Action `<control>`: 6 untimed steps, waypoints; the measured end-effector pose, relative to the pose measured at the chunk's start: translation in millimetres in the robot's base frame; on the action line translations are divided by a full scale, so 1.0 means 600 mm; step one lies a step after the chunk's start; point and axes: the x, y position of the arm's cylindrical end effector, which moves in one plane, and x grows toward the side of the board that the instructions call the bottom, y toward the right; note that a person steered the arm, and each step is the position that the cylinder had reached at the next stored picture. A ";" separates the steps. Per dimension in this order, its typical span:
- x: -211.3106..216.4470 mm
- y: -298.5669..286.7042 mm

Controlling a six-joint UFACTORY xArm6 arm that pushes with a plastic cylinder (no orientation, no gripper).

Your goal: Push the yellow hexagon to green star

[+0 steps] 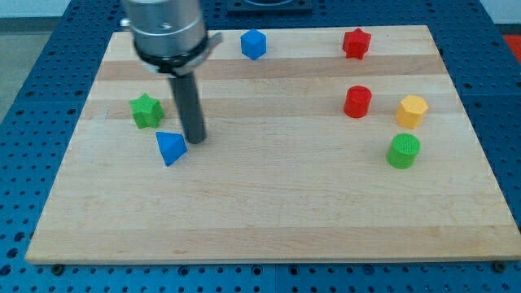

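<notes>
On board (pixel 260 220): 2 red, 2 green, 2 blue

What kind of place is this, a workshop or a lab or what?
Probably a robotics lab bench. A wooden board lies on a blue perforated table, small blocks like the yellow hexagon and green star are scattered on it, and my tip rests beside the blue triangle.

- The picture is bright all over, with soft, even light.
- The wooden board (pixel 269 203) looks pale and clean, with no strong shine on it.
- The blocks have only small, faint shadows close under them.
- The big metal part of the arm (pixel 167 28) at the view's top looks a bit blurry.
- The blocks look a little soft, not sharp.
</notes>
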 end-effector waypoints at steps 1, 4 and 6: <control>0.048 -0.069; 0.091 -0.055; -0.033 0.081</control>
